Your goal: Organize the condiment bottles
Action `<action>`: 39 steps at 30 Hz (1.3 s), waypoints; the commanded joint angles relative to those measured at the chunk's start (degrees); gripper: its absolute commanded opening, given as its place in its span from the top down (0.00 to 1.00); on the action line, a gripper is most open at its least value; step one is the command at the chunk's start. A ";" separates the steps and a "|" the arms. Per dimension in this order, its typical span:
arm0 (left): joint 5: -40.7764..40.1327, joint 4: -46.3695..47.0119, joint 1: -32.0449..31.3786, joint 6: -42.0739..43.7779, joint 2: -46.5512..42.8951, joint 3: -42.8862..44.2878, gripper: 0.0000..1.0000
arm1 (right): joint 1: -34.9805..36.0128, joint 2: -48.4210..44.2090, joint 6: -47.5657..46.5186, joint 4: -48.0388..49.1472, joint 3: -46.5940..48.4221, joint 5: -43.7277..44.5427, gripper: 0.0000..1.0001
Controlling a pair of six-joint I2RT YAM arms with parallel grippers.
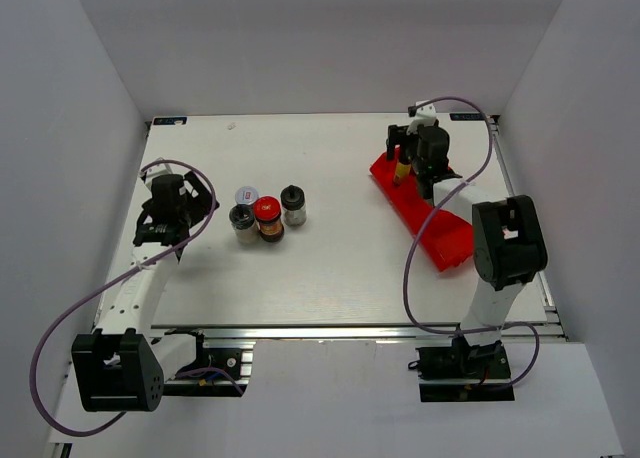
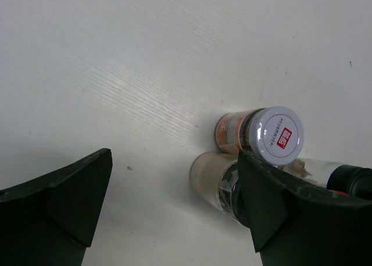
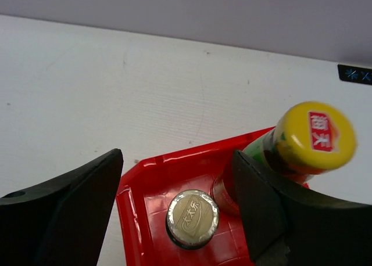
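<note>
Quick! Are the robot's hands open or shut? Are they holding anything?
Left gripper: open, holding nothing.
Right gripper: open over the red bin; the gold-capped bottle stands between its fingers, not gripped.

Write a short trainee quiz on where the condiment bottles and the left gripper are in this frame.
1. True or false: the yellow-capped bottle and the gold-capped bottle are both in the red bin.
2. How many containers stand on the table outside the bin? A two; B four; C six.
3. Is the left gripper open or shut?

Key
1. True.
2. B: the white-lidded jar, the red-lidded jar and two black-capped shakers.
3. Open, with nothing between its fingers.
</note>
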 commanded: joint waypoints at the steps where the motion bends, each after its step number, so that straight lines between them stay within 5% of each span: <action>1: -0.03 -1.10 -0.01 -1.31 -0.78 3.02 0.02 | -0.26 -7.09 -0.25 -0.14 -0.04 -1.29 0.18; 4: 0.32 -2.33 -0.01 -2.36 -1.21 3.72 0.02 | -0.17 -10.70 -0.95 -2.78 0.31 -1.83 0.11; 11: -2.75 -6.81 -0.01 -7.81 -2.19 4.34 0.02 | 2.54 -19.67 -2.09 -16.03 0.84 -8.85 0.11; 17: -1.61 -8.57 -0.01 -9.48 -2.89 2.49 0.02 | 18.71 -24.16 -3.69 -21.33 -5.04 -1.29 0.11; 24: -2.58 -10.68 -0.01 -12.56 -9.12 -0.05 0.02 | 26.63 -17.58 5.19 -18.88 -6.19 -1.91 0.11; 39: -1.35 -8.93 -0.01 -11.68 -10.18 -1.99 0.02 | 30.24 3.68 2.47 -6.41 1.81 -11.66 0.11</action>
